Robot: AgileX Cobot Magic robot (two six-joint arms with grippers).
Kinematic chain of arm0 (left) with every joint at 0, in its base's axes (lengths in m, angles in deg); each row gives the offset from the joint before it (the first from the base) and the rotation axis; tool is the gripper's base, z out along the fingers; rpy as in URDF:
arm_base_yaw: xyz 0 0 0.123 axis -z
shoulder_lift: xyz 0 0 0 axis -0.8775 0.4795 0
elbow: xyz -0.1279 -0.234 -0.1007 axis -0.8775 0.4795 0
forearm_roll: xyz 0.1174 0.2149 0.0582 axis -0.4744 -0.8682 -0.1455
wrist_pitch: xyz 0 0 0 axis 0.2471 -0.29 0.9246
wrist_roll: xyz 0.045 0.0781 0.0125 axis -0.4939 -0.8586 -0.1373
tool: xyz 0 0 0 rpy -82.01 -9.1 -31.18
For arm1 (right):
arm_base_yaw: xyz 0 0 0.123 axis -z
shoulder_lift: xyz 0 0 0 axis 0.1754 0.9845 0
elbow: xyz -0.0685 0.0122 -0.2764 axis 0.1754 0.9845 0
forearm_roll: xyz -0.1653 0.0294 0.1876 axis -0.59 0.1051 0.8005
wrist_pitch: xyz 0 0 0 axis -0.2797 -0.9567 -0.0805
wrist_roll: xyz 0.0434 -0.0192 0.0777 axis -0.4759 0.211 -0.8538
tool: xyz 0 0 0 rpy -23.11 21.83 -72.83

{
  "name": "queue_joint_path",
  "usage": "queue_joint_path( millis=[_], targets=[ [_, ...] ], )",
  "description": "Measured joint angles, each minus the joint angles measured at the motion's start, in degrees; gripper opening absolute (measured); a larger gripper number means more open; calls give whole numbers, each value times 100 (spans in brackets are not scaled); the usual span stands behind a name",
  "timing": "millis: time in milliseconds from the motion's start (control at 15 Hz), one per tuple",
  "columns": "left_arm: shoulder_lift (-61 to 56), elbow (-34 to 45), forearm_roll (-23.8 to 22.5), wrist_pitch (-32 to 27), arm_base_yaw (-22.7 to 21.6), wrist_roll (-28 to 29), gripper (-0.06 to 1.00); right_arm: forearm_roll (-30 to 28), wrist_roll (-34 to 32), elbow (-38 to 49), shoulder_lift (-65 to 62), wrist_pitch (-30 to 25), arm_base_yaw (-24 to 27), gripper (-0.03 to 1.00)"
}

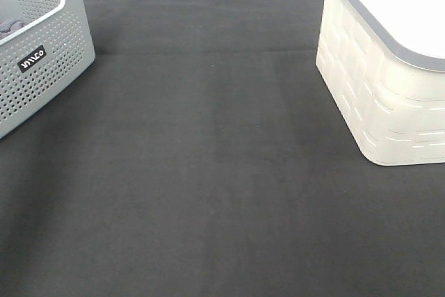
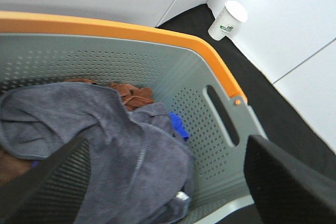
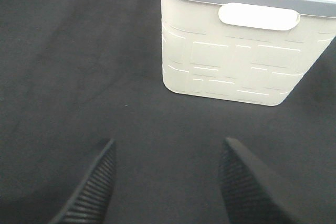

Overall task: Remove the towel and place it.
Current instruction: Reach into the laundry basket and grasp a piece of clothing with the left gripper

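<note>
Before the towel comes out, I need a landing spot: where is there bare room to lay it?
The black mat between the grey basket and the white bin is bare across the middle and front. The basket is crowded: the towel lies heaped with a brown cloth and a blue item.

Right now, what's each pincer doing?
Left pincer: open, empty, above the towel in the grey basket.
Right pincer: open, empty, over the black mat.
</note>
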Motion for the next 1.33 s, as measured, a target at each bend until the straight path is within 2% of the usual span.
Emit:
queue_joint_path(
  millis=[200, 467, 600, 933, 1333],
  targets=[
    [756, -625, 97, 304, -286, 504, 75, 0, 0, 0, 0, 0, 0, 59],
    [1684, -1266, 1146, 561, -808, 550, 72, -6, 0, 0, 0, 0, 0, 59],
    [2366, -1748, 1576, 699, -848, 561, 71, -6, 0, 0, 0, 0, 0, 59],
    [3272, -2544, 2023, 642, -848, 561, 66, -6, 0, 0, 0, 0, 0, 59],
    [3833, -2699, 2194, 424, -905, 728, 64, -6, 0, 0, 0, 0, 0, 59]
  ],
)
